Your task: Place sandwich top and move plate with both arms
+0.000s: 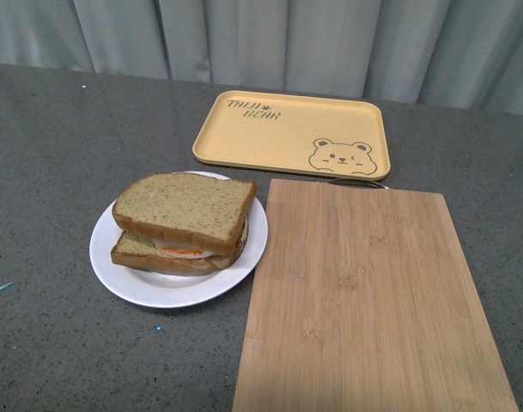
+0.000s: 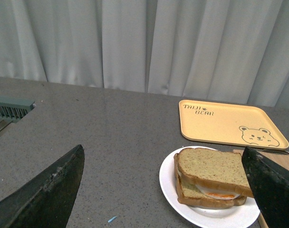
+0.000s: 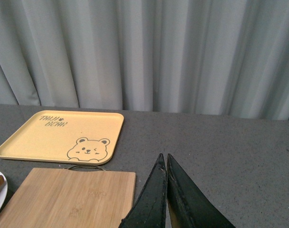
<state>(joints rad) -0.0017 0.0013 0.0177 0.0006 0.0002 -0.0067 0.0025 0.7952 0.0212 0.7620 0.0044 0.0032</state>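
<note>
sandwich top (image 1: 185,206): already on the stack, on the fried egg (image 1: 185,251) and bottom bread slice (image 1: 171,259), but not squared up with that lower slice, so it looks loose to me

plate (image 1: 149,290): on the grey table (image 1: 55,172), left of the bamboo cutting board (image 1: 364,300) and nearer than the yellow bear tray (image 1: 278,129). Its right rim is right up against the board; can't tell if they actually touch

left gripper (image 2: 162,149): fingers spread wide, nothing in them, held high and pointing level, left of the plate

right gripper (image 3: 165,156): fingers pressed together, empty, off over the right side held back high and level, well away from the plate

step, my guess: bread part done, plate move not started

risk 1: one arm lifts before the other, the plate tips, and the top slice slides off the egg

risk 2: right fingers have barely any gap at the board side, so they could shove the plate or snag the board

risk 3: a thin rim grip slips and the plate drops
</note>
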